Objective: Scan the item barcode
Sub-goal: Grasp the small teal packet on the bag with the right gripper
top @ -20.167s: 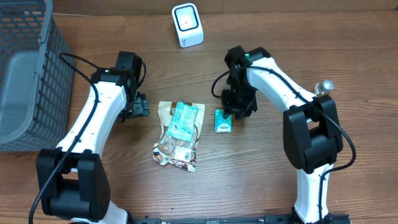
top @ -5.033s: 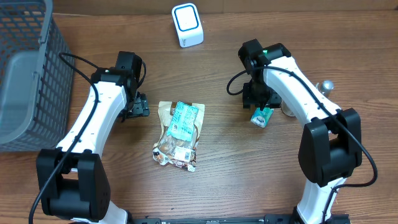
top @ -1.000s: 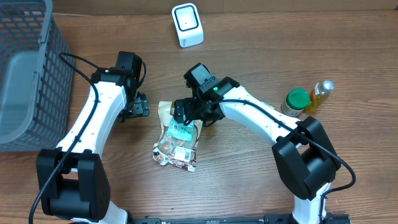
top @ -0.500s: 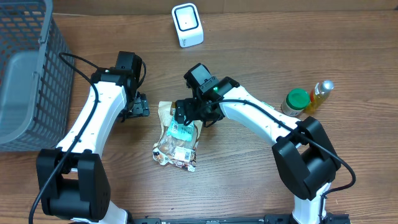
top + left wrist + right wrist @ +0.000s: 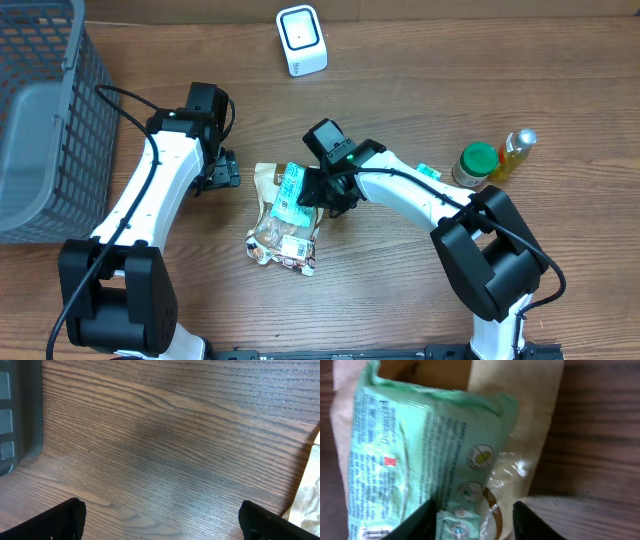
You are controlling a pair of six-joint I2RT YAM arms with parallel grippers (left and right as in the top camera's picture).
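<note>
Right gripper (image 5: pixel 472 510) straddles the green packet (image 5: pixel 410 445), half closed, hold unclear, to carry it to the scanner (image 5: pixel 301 40); left gripper (image 5: pixel 160 510) gapes empty

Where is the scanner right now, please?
In the overhead view, the scanner stands near the middle of the table's far edge, beyond the snack bag and to the right of the basket.

right end effector (image 5: pixel 316 193) down on the right edge of the teal pack (image 5: pixel 290 187), which lies on the snack bag (image 5: pixel 283 232) mid bench (image 5: pixel 400 300); left end effector (image 5: pixel 222 172) just left of bag; scanner (image 5: pixel 301 40) far edge, basket (image 5: pixel 50 120) far left
</note>
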